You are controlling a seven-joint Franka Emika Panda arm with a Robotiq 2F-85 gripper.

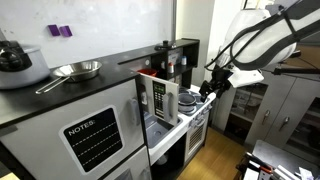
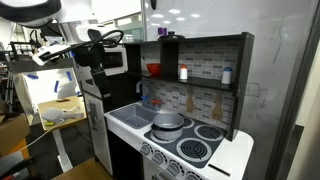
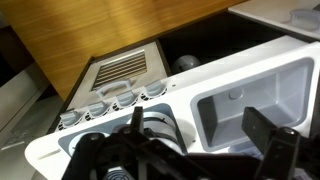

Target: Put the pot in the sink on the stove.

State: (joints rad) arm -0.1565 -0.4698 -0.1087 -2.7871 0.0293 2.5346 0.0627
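The small silver-grey pot [image 2: 168, 122] stands upright on a front burner of the white toy stove [image 2: 205, 145], right beside the sink [image 2: 128, 118]. In the wrist view the pot [image 3: 160, 125] shows between the fingers, partly hidden by them. The grey sink basin [image 3: 250, 95] next to it holds nothing. My gripper [image 3: 200, 138] is open and empty, hovering above the unit over the border of stove and sink. In the exterior views the gripper [image 2: 97, 62] [image 1: 212, 85] hangs well above the toy kitchen, apart from the pot.
A shelf unit [image 2: 190, 70] with small items stands behind the stove. A steel frying pan [image 1: 78, 70] and a big grey cooker [image 1: 15, 62] sit on the black countertop. Stove knobs [image 3: 100, 100] line the front edge above wooden floor.
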